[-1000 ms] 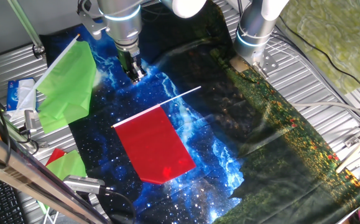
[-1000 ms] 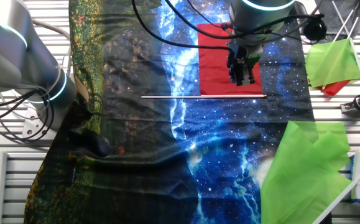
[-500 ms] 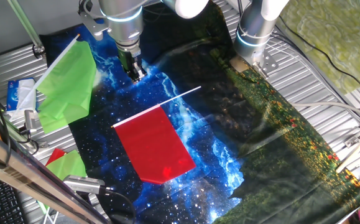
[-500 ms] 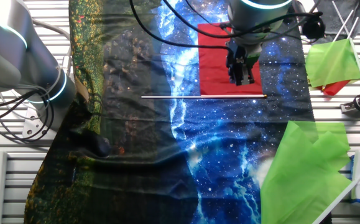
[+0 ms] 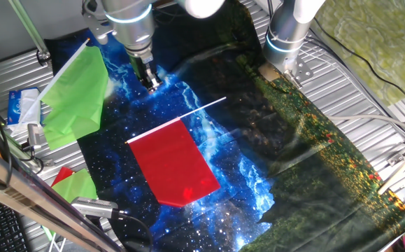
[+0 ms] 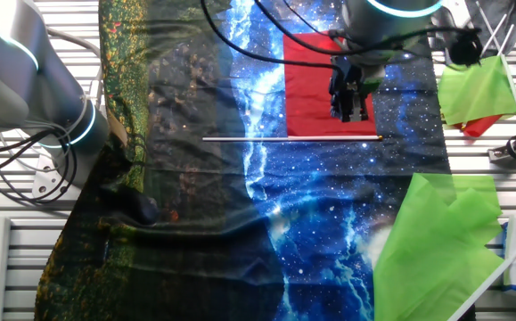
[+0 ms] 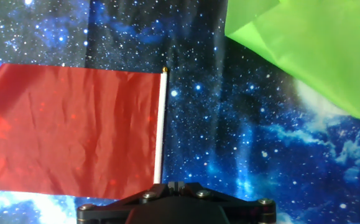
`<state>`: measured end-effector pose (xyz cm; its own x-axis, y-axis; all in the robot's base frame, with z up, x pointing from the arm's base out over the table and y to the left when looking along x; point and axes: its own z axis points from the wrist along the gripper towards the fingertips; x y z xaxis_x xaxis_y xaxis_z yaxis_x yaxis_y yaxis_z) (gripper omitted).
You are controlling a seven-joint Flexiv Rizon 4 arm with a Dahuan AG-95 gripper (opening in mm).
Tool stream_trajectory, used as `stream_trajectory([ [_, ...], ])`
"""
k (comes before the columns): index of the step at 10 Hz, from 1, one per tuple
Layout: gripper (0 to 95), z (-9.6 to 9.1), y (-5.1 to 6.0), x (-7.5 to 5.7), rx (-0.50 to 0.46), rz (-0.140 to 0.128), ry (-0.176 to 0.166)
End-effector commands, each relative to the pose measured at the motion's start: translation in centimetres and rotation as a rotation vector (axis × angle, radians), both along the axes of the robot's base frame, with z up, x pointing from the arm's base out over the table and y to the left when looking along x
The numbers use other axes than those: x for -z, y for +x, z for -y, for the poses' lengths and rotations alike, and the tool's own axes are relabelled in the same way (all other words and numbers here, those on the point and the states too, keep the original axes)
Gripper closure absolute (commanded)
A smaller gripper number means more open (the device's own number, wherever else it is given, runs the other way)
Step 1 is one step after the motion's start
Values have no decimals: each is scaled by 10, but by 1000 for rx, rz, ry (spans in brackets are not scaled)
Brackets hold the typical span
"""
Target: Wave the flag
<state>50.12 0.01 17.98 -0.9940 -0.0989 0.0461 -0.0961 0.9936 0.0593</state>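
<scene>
One red flag lies flat on the starry cloth covering the worktop, white stick bare past the sheet; the tool hangs above the cloth beyond the stick's sheet end, holding nothing, and its fingers are together. Main risk as I see it: a thin stick flat on soft cloth, so a descent could pinch fabric or roll it away. Tight surroundings: a big light-green flag just beside, a small green-and-red flag at the edge.

A robotics lab: slatted aluminium table and a second robot arm.
</scene>
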Motion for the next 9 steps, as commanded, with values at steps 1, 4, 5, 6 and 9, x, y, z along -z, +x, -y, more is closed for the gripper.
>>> stream_trajectory([
  [1,950,0,-1,0,0,-6,13],
  [4,950,0,-1,0,19,-29,22],
  [5,950,0,-1,0,38,-37,40],
  [6,950,0,-1,0,41,-41,36],
  [9,950,0,-1,0,44,-39,36],
])
